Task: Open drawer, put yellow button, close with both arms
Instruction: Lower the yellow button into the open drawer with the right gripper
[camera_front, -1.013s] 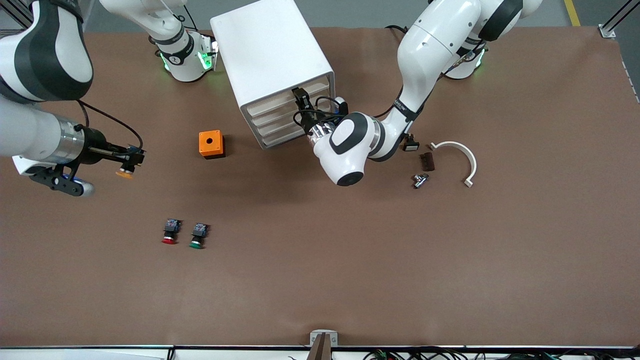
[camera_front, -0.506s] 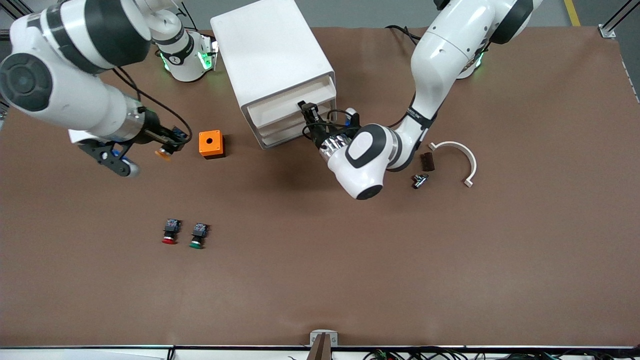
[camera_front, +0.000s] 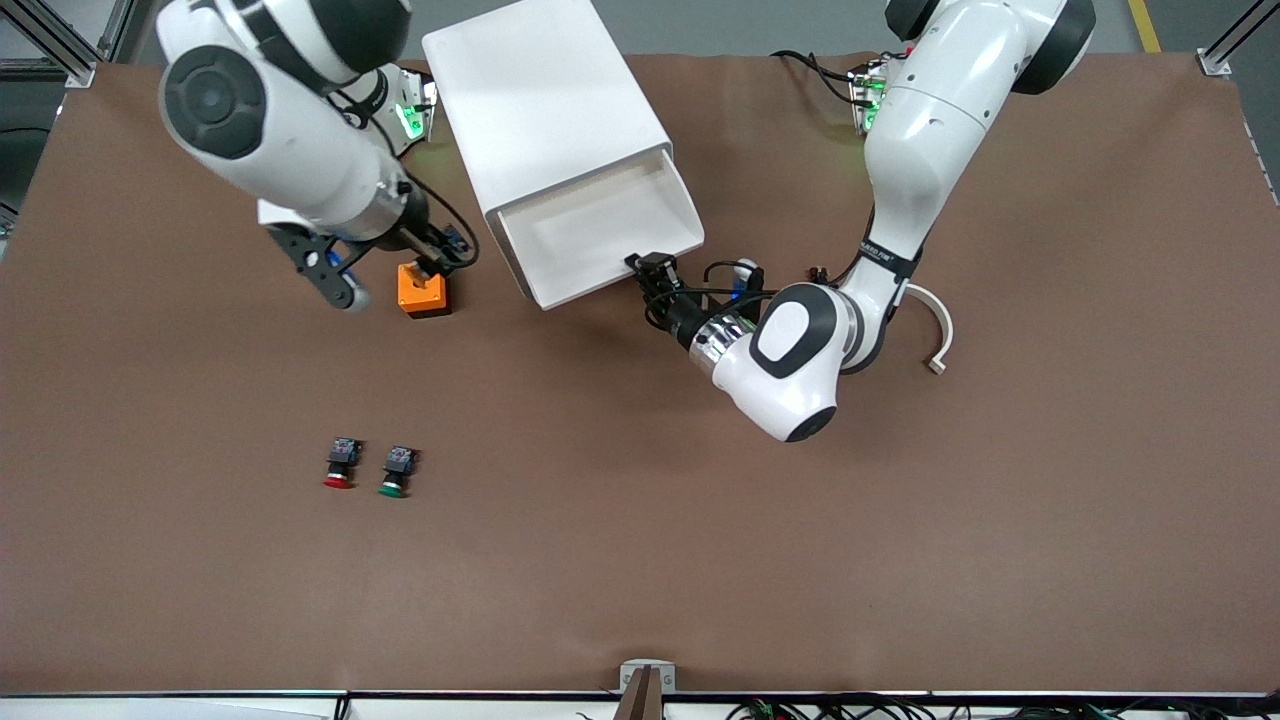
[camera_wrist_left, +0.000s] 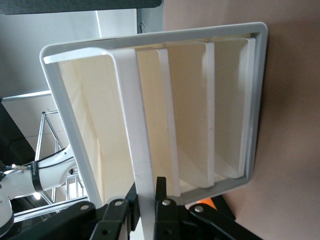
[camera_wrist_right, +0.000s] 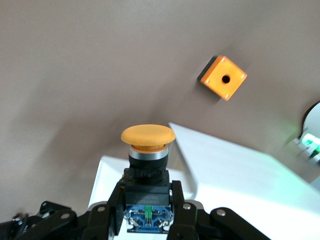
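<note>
The white cabinet (camera_front: 540, 90) stands at the robots' side of the table, and its top drawer (camera_front: 590, 225) is pulled out, showing an empty tray. My left gripper (camera_front: 648, 268) is shut on the drawer's front wall (camera_wrist_left: 140, 125), one finger on each side of it (camera_wrist_left: 148, 194). My right gripper (camera_front: 450, 262) hangs over the orange box (camera_front: 422, 290) beside the cabinet. It is shut on the yellow button (camera_wrist_right: 148, 136), gripping the black body with the cap pointing away from the wrist (camera_wrist_right: 147, 200). The button itself is partly hidden in the front view.
A red-capped button (camera_front: 340, 465) and a green-capped button (camera_front: 397, 472) lie side by side, nearer the front camera than the orange box (camera_wrist_right: 223, 77). A white curved bracket (camera_front: 938, 325) lies toward the left arm's end, beside the left wrist.
The left gripper has drawn the top drawer out of the cabinet. The right arm has carried the yellow button from its end of the table to over the orange box.
</note>
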